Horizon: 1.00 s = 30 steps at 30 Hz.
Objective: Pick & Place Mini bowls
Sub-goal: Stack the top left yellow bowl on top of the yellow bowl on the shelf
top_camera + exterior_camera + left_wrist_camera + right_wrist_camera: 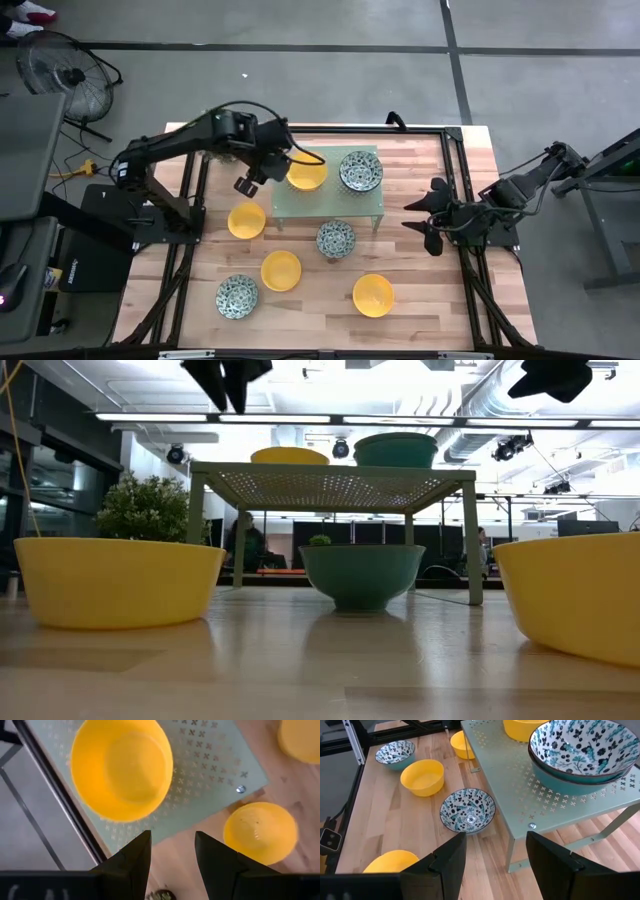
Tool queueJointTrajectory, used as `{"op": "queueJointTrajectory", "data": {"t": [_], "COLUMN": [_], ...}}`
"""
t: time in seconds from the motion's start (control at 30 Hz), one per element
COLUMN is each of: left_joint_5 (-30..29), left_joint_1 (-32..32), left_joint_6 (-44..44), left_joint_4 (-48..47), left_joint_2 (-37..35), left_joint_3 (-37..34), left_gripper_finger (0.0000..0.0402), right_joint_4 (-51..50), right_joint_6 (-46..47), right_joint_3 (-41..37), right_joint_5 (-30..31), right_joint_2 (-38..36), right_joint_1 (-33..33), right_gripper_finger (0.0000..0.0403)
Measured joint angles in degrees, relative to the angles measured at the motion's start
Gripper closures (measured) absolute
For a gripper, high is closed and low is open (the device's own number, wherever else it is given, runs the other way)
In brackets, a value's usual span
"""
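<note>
On the pale green stand point(330, 200) sit a yellow bowl point(306, 172) and a patterned bowl point(360, 171). In the right wrist view the patterned bowl point(580, 750) seems nested in a second one. On the table stand three yellow bowls point(246, 220) point(281, 270) point(372, 295) and two patterned bowls point(335, 239) point(237, 295). My left gripper point(247, 184) hangs open above the stand's left edge, beside the yellow bowl point(120, 767), touching nothing. My right gripper point(418, 215) waits open, right of the stand.
A black frame point(455, 180) runs around the wooden table. A leafy plant point(145, 510) shows behind the table in the low view. A fan point(62, 72) stands on the floor at far left. Bare wood lies between the stand and my right gripper.
</note>
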Motion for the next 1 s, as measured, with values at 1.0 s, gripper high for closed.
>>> {"op": "queueJointTrajectory", "data": {"t": [1.0], "left_joint_5": [-3.20], "left_joint_1": [0.09], "left_joint_6": [-10.58], "left_joint_4": [-5.31], "left_joint_2": [-8.59], "left_joint_3": [-5.24], "left_gripper_finger": [0.0254], "right_joint_4": [-4.99], "right_joint_6": [2.37], "right_joint_3": [0.00], "right_joint_5": [-1.28], "right_joint_2": [0.08], "right_joint_1": [-0.01], "right_gripper_finger": [0.0208]}}
